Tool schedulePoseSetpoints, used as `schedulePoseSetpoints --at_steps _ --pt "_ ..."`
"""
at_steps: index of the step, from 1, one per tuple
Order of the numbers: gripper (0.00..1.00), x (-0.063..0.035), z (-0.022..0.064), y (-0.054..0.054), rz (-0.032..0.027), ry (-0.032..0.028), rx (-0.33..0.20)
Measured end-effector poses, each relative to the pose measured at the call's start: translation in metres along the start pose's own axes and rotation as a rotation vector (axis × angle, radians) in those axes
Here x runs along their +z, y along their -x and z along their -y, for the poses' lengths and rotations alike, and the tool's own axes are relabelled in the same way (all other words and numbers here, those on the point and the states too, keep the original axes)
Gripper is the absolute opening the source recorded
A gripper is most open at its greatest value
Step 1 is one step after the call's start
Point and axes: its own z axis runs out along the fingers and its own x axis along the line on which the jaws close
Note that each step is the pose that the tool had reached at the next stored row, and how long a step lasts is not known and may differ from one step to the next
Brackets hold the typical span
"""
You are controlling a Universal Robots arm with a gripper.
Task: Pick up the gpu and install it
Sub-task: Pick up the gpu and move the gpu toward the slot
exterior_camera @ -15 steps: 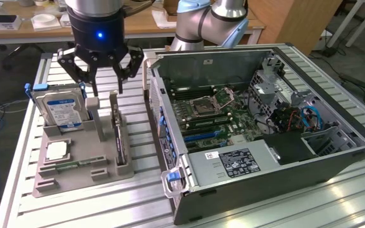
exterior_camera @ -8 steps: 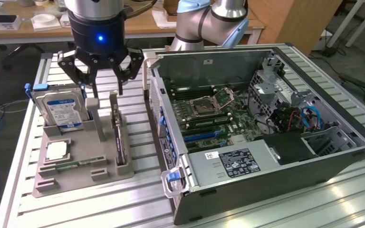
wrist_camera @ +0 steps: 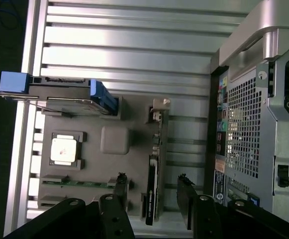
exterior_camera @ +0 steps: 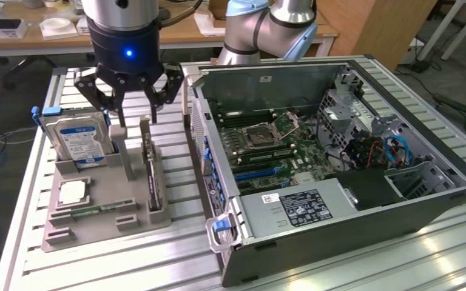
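Slatted aluminium table [exterior_camera: 119, 260] with a wooden desk [exterior_camera: 184, 33] behind, top of frame. Exterior view: grey holder tray [exterior_camera: 95, 227] at lower left, open computer case [exterior_camera: 298, 224] just beside it on the exterior view's right, lying with its circuit board facing up. The tray holds a hard drive [exterior_camera: 75, 139] upright at its far end, a processor chip [exterior_camera: 73, 193] lying flat, a memory stick [exterior_camera: 95, 210] standing on edge, and the gpu [exterior_camera: 150, 176] standing on edge in a slot along the side nearest the case. Gripper [exterior_camera: 133, 103] hangs at upper left over the gpu's far end, fingers spread apart, nothing held. Wrist view: gripper [wrist_camera: 151, 178] fingertips sit one on each side of the gpu [wrist_camera: 154, 164]; no contact visible. Hard drive [wrist_camera: 67, 97], chip [wrist_camera: 63, 149] and memory stick [wrist_camera: 79, 183] rest in the tray [wrist_camera: 114, 139]; case [wrist_camera: 243, 129] alongside on the table [wrist_camera: 124, 45].
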Motion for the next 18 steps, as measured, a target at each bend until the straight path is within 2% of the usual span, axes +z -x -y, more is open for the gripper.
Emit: schedulePoseSetpoints --at_steps 8,18 --pt "0.53 0.0031 0.004 -0.0001 -0.0011 0.0064 -0.005" --pt "0.53 0.0068 0.01 -0.0003 -0.0027 0.0084 -0.009"
